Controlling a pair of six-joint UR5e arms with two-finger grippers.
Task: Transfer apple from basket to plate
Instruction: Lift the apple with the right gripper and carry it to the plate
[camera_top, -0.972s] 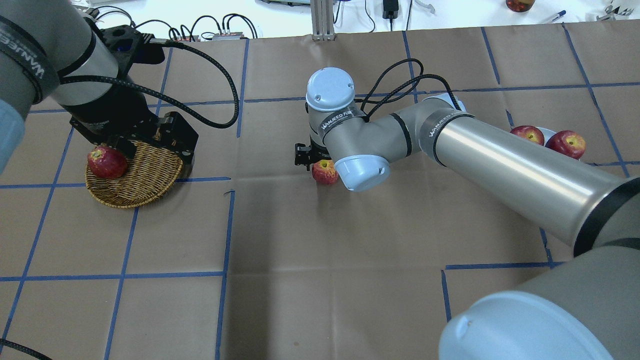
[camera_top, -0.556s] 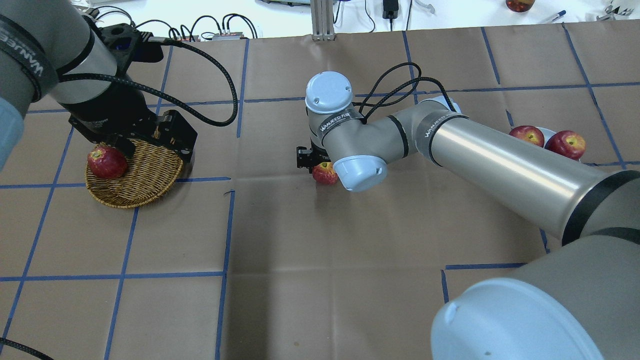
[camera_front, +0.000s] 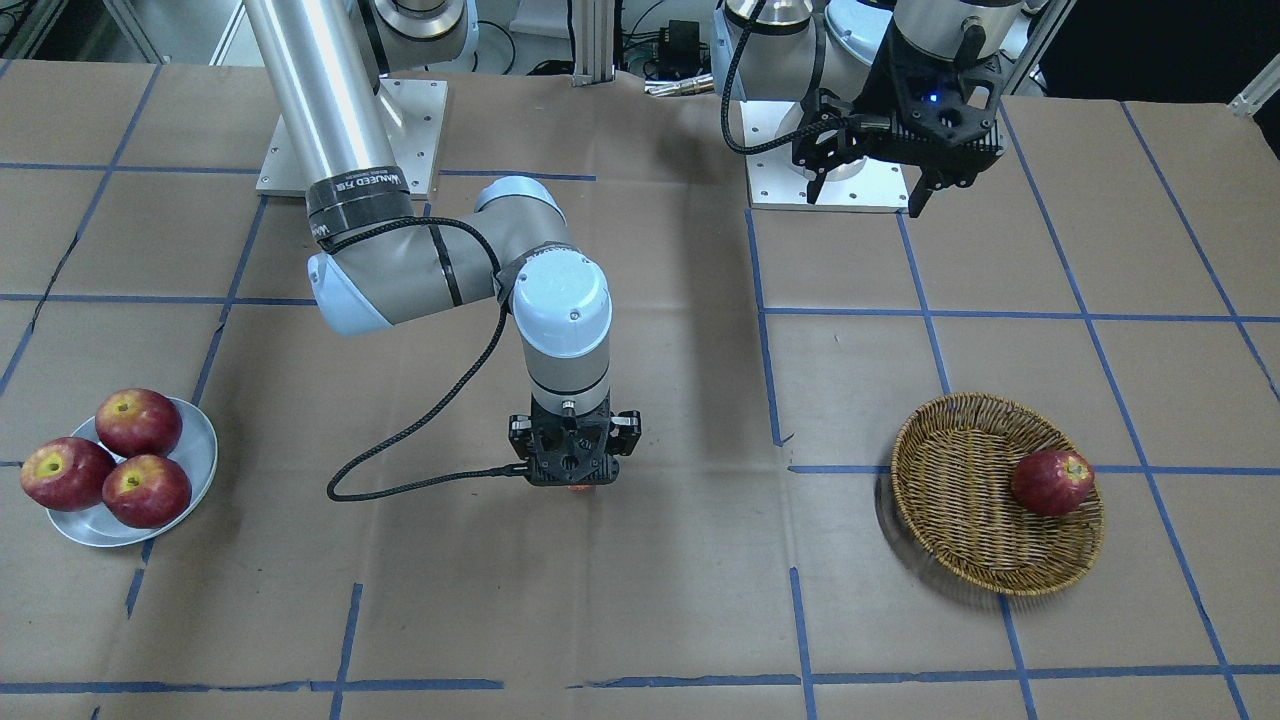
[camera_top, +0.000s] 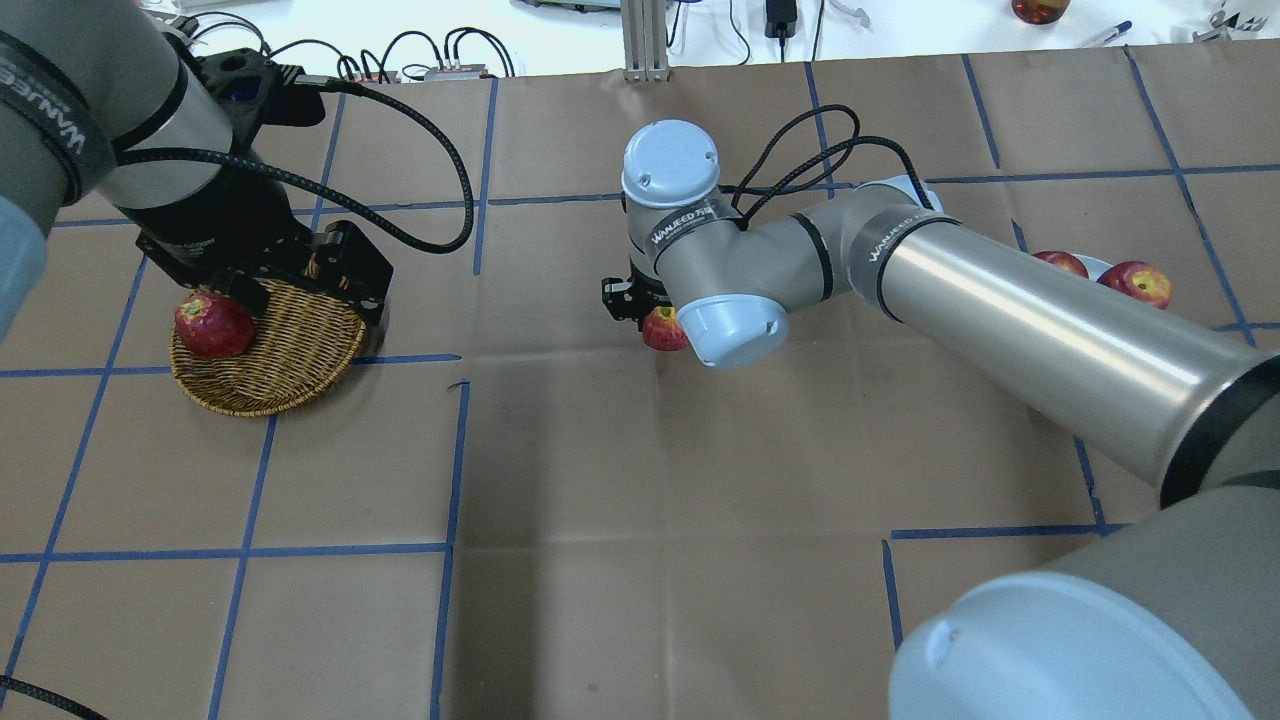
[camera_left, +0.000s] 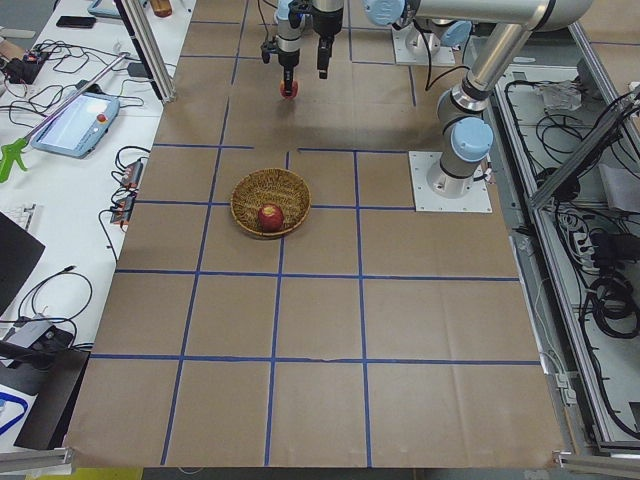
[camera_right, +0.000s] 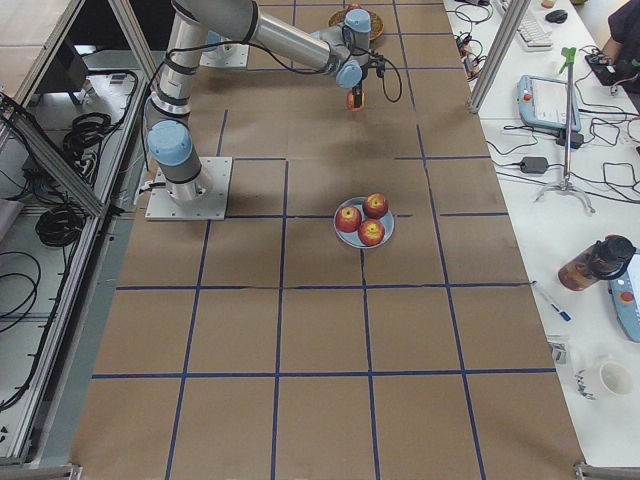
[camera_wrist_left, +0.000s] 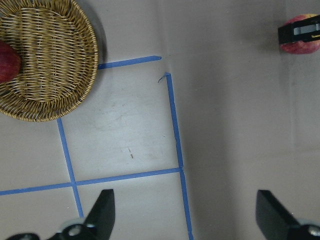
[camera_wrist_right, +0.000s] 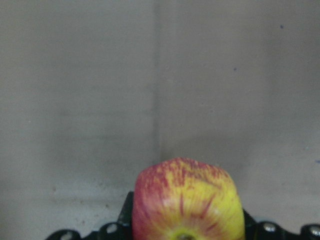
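The apple (camera_wrist_right: 187, 200), red with yellow streaks, is held in my right gripper (camera_top: 650, 315) above the middle of the table. It also shows in the overhead view (camera_top: 662, 330) and the left wrist view (camera_wrist_left: 300, 42). The right gripper (camera_front: 575, 480) points straight down and is shut on it. The wicker basket (camera_top: 290, 370) (camera_front: 960, 500) holds one dark red apple (camera_top: 213, 325). My left gripper (camera_front: 868, 195) is open and empty, raised near the basket on the robot's side. The blue-grey plate (camera_front: 200, 450) (camera_right: 365, 240) carries three red apples (camera_front: 138, 420).
Brown paper with blue tape lines covers the table. The right arm's long link (camera_top: 1000, 310) stretches over the table between the held apple and the plate. Cables, a tablet (camera_left: 70, 120) and tools lie on the white benches beyond the table's edges.
My right gripper has moved a little to the right and farther from the robot with the apple in it. The left arm has not moved.
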